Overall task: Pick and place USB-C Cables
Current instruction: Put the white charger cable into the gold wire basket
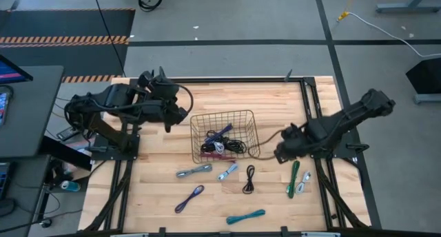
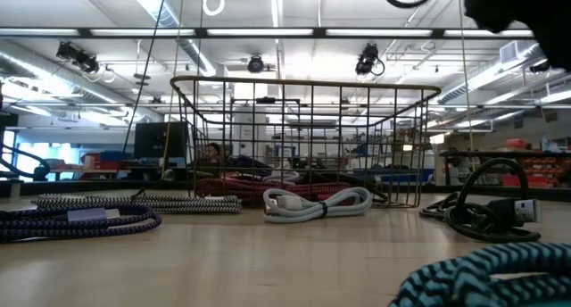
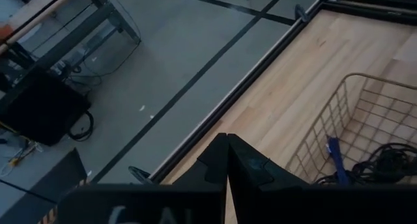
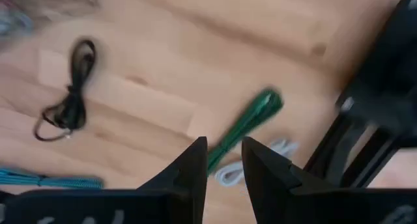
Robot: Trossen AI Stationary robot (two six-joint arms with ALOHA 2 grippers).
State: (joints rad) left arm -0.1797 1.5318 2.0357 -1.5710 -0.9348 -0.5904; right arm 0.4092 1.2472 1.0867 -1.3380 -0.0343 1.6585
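Note:
The USB-C cables lie as small bundles on the wooden table: grey [image 1: 193, 171], white [image 1: 227, 171], black [image 1: 249, 178], purple [image 1: 189, 198], teal [image 1: 246, 216], green [image 1: 294, 178], and another white one [image 1: 304, 182]. Several more lie inside the wire basket [image 1: 196, 137]. My right gripper [image 1: 281, 154] hangs just right of the basket, pointing down, open with nothing between its fingers. In its wrist view the green cable [image 4: 251, 120] lies on the table below the gap [image 4: 225, 160]. My left gripper [image 3: 226, 160] is shut and empty, raised left of the basket [image 3: 339, 113].
The basket stands mid-table, between the two arms. The loose cables spread along the table's near half; the black one [image 4: 68, 97] and the teal one [image 4: 49, 180] also show in the right wrist view. A dark metal frame [image 1: 310, 106] borders the table.

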